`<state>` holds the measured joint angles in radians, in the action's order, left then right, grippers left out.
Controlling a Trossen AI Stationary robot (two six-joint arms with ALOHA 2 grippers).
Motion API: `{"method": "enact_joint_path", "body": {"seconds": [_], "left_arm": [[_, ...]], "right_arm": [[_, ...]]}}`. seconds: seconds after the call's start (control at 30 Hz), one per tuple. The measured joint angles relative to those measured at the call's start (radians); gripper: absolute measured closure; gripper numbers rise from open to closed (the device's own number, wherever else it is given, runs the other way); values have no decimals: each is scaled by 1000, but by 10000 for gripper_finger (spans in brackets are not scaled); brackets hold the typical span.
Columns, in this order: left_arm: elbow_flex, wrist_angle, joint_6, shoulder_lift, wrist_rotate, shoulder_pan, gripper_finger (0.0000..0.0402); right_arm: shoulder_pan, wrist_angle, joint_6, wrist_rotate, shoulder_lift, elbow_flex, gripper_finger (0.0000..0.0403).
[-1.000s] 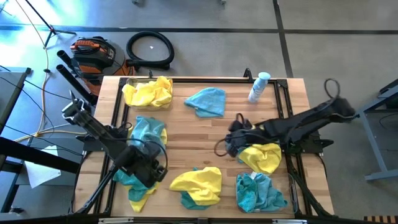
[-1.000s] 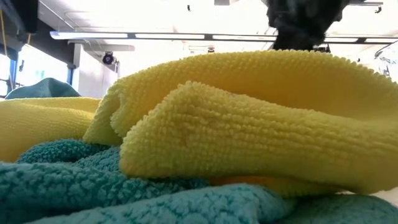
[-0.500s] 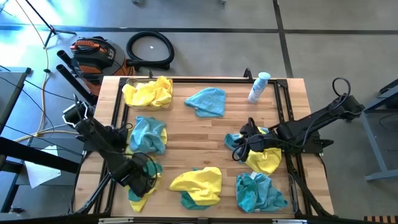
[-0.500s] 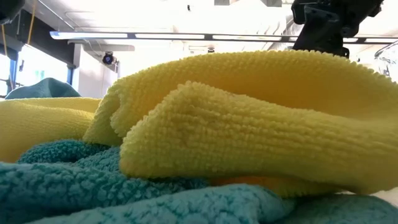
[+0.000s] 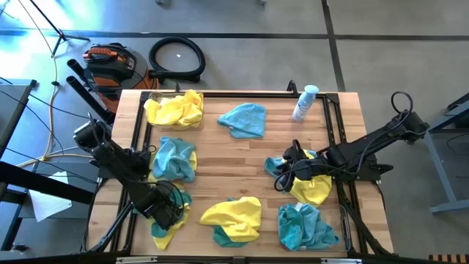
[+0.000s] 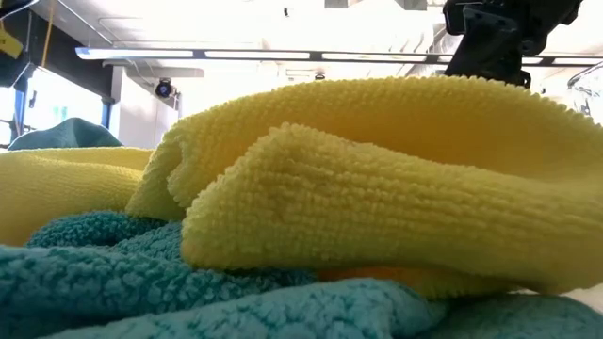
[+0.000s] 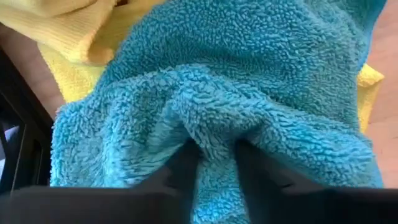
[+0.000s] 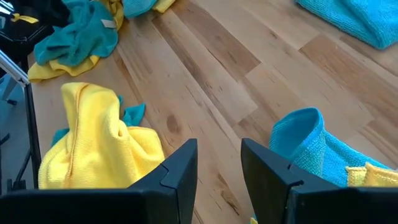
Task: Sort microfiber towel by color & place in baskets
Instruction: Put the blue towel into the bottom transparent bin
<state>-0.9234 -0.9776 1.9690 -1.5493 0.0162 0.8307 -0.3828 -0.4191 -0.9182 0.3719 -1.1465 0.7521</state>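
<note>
The left gripper (image 7: 208,165) is closing on a ridge of a fuzzy teal microfiber towel (image 7: 249,81) with its 2 dark fingers (image 7: 180,171), which are sitting close together with the pile bunched up between them. That towel is lying crumpled over a bright yellow microfiber cloth (image 7: 68,74), whose edges are showing on both sides of it. In the high view this pair is sitting at the near-left corner of the wooden slatted table (image 5: 242,158), with the left arm reaching down and folding low over it.

The right gripper (image 8: 219,171) is hovering with its fingers (image 8: 177,168) parted and nothing between them, only bare wood showing in the gap. Beside it a folded teal towel edge (image 8: 305,134) is standing up in a loop over a yellow towel (image 5: 311,187). The right arm is stretching in from the table's right edge, lying low and nearly flat.

Another yellow-over-teal heap (image 5: 233,218) is resting at the near middle, a crumpled teal pile (image 5: 304,226) near right, a flat teal cloth (image 5: 244,119) far middle. Yellow towels are filling a clear plastic basket (image 5: 155,99) at the far left, and another teal towel (image 5: 174,158) is lying just in front of it. A white-and-blue spray bottle (image 5: 305,103) is standing at the far right.
</note>
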Motion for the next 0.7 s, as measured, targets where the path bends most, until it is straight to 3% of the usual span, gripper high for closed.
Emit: {"method": "enact_joint_path", "body": {"seconds": [0.1,0.27,0.43,0.57,0.7], "left_arm": [[-29,-22,-6,18,-10,0,388],[-157,-185,-8,58,-90,0,398],[-363,-364,-59,82,-317,-8,400],[-501,-384,-211,82,-467,-53,401],[-578,-324,-411,63,-521,-134,401]], "right_arm": [[0,-2,2,0,0,0,284],[0,19,13,-5,0,0,284],[0,152,124,-1,0,0,284],[0,335,277,-3,0,0,284],[0,560,447,-46,0,0,283]]}}
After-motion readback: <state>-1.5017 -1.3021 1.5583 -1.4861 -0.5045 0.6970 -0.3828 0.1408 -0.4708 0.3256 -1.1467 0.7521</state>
